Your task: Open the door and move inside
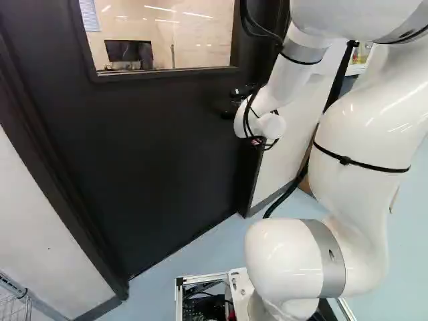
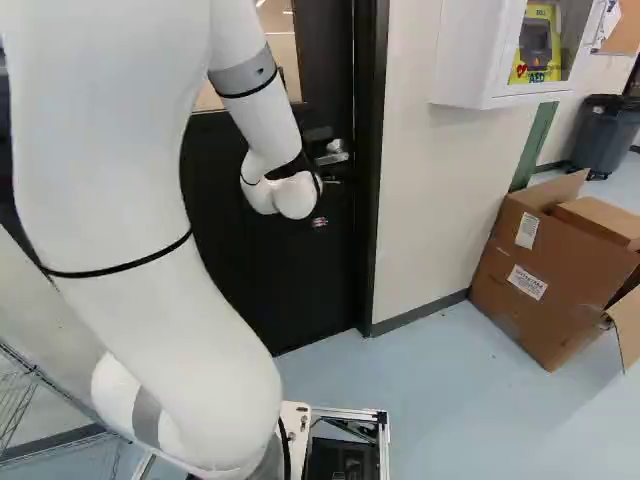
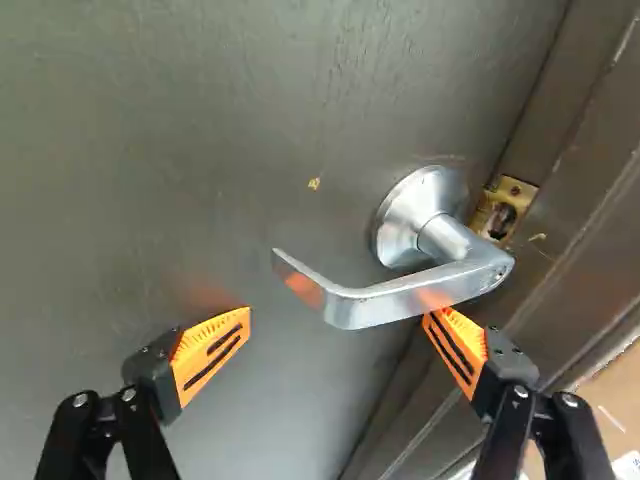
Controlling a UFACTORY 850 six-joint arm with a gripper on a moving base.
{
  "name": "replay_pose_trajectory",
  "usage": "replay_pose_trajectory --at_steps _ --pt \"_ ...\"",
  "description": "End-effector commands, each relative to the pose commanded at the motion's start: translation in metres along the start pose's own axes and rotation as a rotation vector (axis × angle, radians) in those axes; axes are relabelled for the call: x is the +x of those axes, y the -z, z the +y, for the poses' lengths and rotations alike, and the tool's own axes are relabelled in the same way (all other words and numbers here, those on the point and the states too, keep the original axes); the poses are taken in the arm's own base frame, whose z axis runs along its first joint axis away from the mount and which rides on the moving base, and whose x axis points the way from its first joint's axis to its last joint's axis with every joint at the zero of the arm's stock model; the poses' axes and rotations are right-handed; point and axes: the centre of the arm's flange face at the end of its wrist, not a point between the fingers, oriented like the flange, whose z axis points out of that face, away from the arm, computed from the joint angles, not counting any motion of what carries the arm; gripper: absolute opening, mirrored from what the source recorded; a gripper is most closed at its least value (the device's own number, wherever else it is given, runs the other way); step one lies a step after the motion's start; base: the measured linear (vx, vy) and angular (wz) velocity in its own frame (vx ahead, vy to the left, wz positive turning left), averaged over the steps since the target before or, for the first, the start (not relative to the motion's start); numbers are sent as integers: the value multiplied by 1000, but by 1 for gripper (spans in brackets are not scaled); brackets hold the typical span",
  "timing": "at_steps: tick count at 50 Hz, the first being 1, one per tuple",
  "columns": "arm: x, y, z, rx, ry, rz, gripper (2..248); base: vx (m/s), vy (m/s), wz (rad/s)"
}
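Gripper: the black gripper (image 3: 338, 315) is spread wide, nothing clamped. The pad nearer the frame (image 3: 455, 345) sits right at the lever's bent end, maybe touching, can't tell. The other pad (image 3: 210, 350) is well clear.

Lever handle: the silver lever (image 3: 400, 300) is on the door (image 1: 147, 140) near its latch edge, ahead of the gripper and roughly between its fingers. Looks like the job right now is lining up to push it down.

Bent end: my main worry tbh. If the arm (image 1: 348, 134) presses there, so close to the pivot, it gets poor leverage and the pad could skid off. Closing from here might also pinch it crooked.

Free tip: it tapers and curves, so a push out there could slide off the end if the wrist doesn't follow the arc.

Latch plate: the brass plate (image 3: 505, 205) is beside the lever. Drive the base before the latch lets go and you're just shoving a stuck door.

Door frame: the dark frame (image 2: 368, 200) is close, so a wide finger or the elbow could clip it going through.
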Motion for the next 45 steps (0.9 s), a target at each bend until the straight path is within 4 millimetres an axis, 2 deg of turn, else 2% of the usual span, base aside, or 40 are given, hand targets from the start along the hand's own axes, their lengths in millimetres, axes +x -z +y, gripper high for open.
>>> replay_pose_trajectory --at_steps 45 --pt "15 -95 -27 74 21 44 247 0 0 0"
